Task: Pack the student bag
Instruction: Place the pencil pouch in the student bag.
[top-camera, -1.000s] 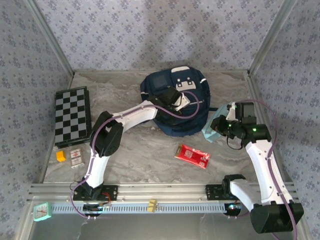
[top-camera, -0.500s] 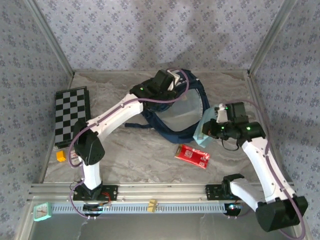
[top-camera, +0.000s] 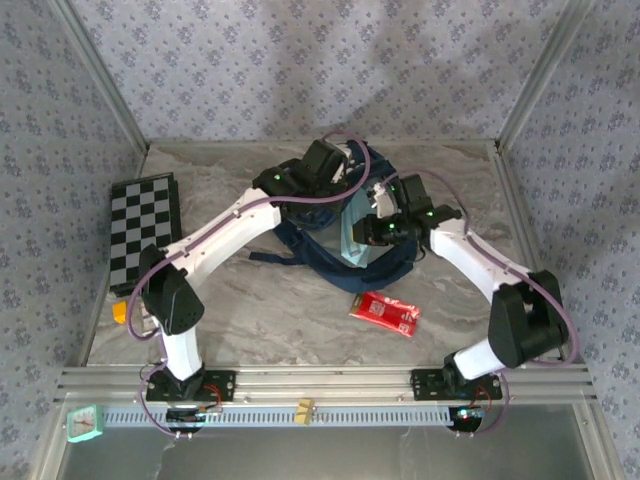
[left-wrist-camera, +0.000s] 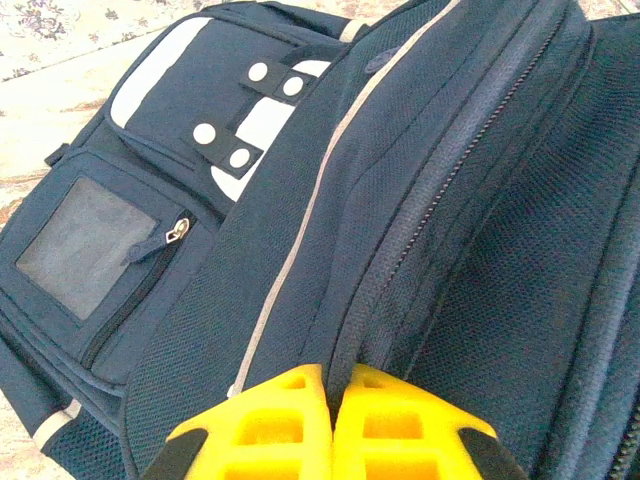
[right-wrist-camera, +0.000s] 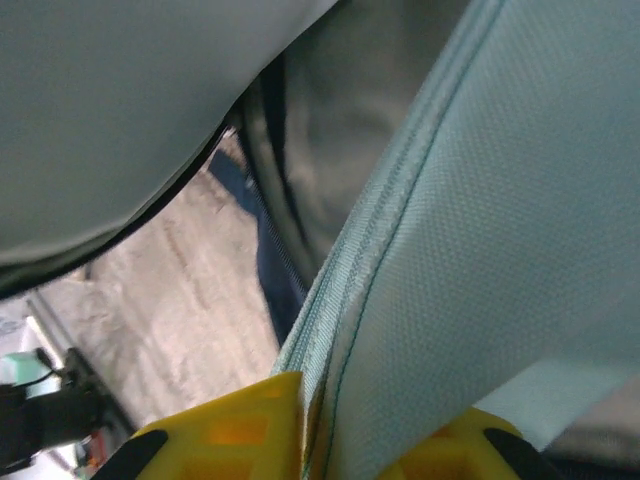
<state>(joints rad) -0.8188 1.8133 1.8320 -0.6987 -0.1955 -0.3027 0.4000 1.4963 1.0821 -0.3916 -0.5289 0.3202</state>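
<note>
Pinching student bag's (left-wrist-camera: 430, 240) zipper seam, left gripper (left-wrist-camera: 332, 385) closed

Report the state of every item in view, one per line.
student bag, main compartment open, rim held up.
left gripper, shut on student bag's rim.
teal pouch, upright at bag's mouth, being released.
right gripper, opening around teal pouch.
red packet, lying flat, untouched.
checkerboard, lying flat, untouched.

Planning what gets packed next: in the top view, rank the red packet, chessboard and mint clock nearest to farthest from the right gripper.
From the right gripper, releasing a pale blue pouch at the student bag:
1. Red packet, just nearer the bases.
2. Chessboard, far left.
3. Mint clock, near-left corner.
</note>
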